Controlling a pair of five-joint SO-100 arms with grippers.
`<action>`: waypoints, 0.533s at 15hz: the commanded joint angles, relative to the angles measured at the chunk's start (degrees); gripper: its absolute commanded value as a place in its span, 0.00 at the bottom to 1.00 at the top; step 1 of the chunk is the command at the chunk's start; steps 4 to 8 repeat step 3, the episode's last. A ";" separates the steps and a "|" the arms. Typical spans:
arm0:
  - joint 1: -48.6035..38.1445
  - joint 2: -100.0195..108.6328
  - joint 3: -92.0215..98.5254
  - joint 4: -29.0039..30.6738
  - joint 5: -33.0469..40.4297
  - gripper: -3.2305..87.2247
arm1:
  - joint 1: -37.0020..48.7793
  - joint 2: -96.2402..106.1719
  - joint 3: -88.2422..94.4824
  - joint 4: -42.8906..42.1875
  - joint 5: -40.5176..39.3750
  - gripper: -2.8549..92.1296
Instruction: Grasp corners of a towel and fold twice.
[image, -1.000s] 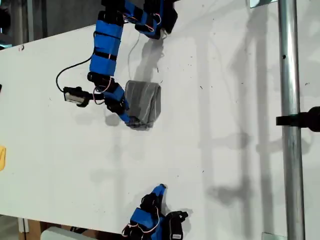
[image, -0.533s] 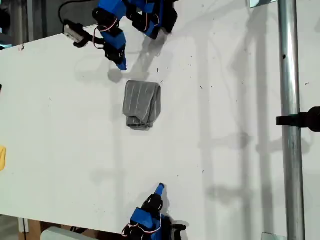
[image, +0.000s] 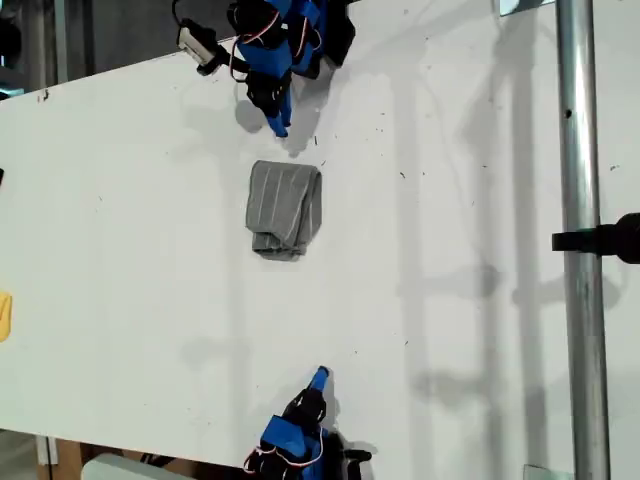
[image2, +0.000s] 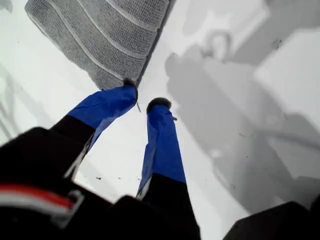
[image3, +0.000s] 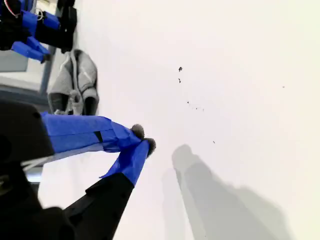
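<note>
The grey striped towel (image: 285, 208) lies folded into a small packet on the white table (image: 450, 300), with bunched edges on its side toward the exterior view's bottom. No gripper holds its corners. My first gripper (image: 280, 125) hovers just beyond the towel's top edge in the exterior view. In the first wrist view the blue fingers (image2: 145, 98) stand slightly apart and empty, next to a towel (image2: 105, 35) corner. My second gripper (image: 320, 377) rests near the exterior view's bottom edge, far from the towel (image3: 75, 82). Its tips (image3: 143, 139) touch, holding nothing.
A metal pole (image: 580, 240) with a black clamp (image: 610, 238) runs down the exterior view's right. A small yellow object (image: 4, 315) sits at that view's left edge. The first arm's base (image: 310, 30) is at the top.
My first gripper has let go of the towel's lower left part and drawn back toward the exterior view's top, then swung right. The towel stays folded. The second arm has barely moved.
</note>
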 joint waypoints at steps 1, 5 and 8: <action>-0.70 0.35 0.62 0.00 0.35 0.01 | -1.58 -0.09 -0.53 0.18 0.62 0.14; -0.79 0.35 0.62 0.00 0.35 0.01 | -2.02 -0.09 -0.53 0.18 0.70 0.14; -0.79 0.35 0.62 0.00 0.35 0.01 | -2.02 -0.09 -0.53 0.18 0.70 0.14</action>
